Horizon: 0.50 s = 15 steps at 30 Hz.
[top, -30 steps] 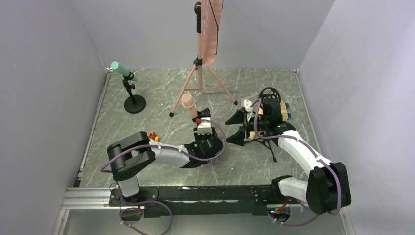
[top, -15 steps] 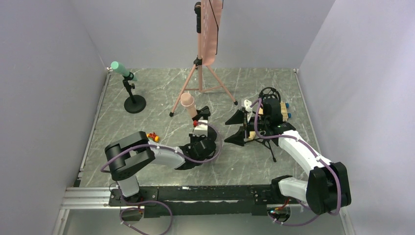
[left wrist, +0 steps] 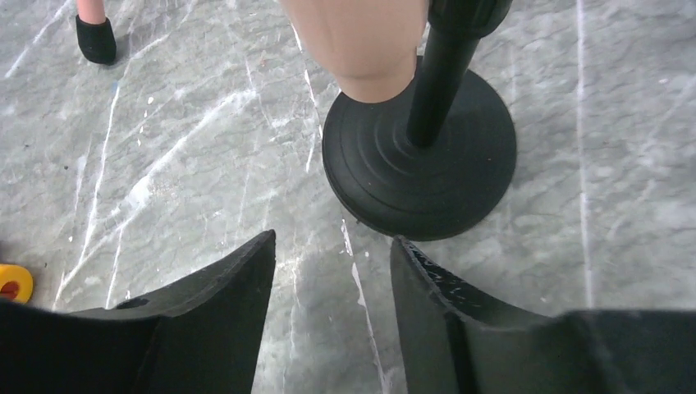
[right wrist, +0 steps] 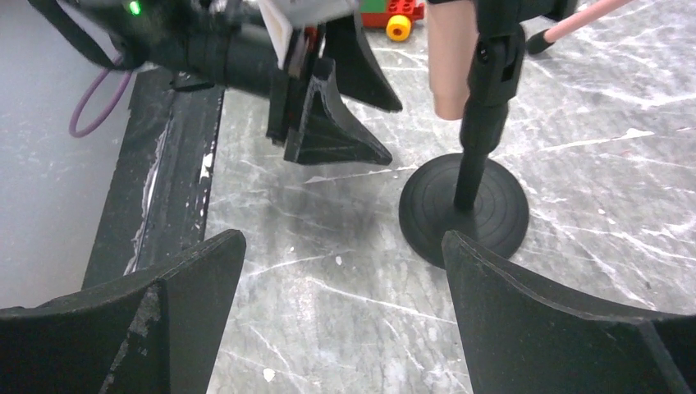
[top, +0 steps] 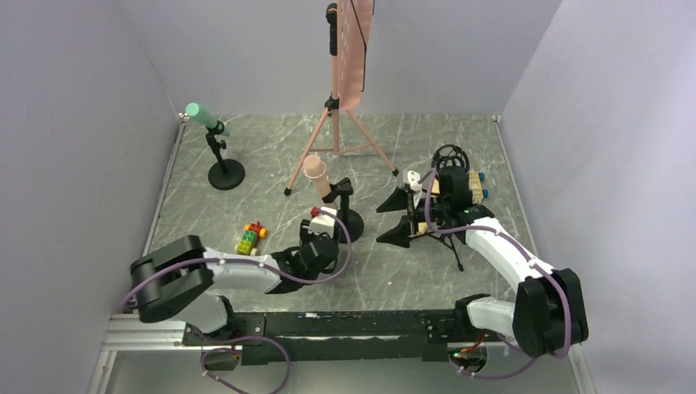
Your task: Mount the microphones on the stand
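Observation:
A pale pink microphone point(top: 316, 172) leans tilted in the clip of a black round-based stand point(top: 350, 223). In the left wrist view the microphone's lower end point(left wrist: 357, 41) hangs over the base point(left wrist: 418, 164). My left gripper point(top: 330, 215) point(left wrist: 332, 238) is open just short of that base, with nothing between its fingers. My right gripper point(top: 379, 224) point(right wrist: 343, 238) is wide open to the right of the stand point(right wrist: 464, 209), holding nothing. A teal-green microphone point(top: 199, 115) sits on a small black stand point(top: 226, 174) at the back left.
A tall pink tripod point(top: 336, 135) stands at the back middle. A small multicoloured block toy point(top: 250, 238) lies behind my left arm. A black ring-topped tripod point(top: 450, 156) is partly hidden under the right arm. Grey walls close three sides.
My left arm has pulled back toward the front left, away from the pink microphone, which stays on its stand. The block toy is now uncovered. The right arm has barely moved.

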Available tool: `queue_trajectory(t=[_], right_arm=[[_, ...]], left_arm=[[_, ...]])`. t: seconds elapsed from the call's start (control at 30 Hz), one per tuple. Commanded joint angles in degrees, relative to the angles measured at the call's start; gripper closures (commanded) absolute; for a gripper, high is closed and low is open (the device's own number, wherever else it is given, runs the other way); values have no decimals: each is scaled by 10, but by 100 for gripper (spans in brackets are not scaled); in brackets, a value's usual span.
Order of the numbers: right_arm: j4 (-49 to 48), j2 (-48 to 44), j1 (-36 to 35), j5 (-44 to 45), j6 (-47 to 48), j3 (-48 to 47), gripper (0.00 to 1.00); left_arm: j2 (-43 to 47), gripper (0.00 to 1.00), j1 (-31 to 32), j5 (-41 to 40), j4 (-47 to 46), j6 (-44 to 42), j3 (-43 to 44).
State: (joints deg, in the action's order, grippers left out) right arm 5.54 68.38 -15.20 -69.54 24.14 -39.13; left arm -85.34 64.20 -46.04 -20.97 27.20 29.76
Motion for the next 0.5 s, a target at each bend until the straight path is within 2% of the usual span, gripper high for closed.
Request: queue_trajectory(t=[0.0,0.07,0.2,0.3,0.47], right_arm=[[48,18,-21,-11,72,-21,5],[80,27,-38,2,106,-33,5],[134,32,-79,33,170,-54,4],[162,29,-113,66,204,-66,3],[225,34,-135,68,256,-91,0]], left_arm=[[84,35,0,30,94,12,-5],[118,25,0,24,163,22,3],[202,13,0,41,235,1,-7],[284,7,0,71,252,-31,-28],[420,1,-1,95,285,-46,-58]])
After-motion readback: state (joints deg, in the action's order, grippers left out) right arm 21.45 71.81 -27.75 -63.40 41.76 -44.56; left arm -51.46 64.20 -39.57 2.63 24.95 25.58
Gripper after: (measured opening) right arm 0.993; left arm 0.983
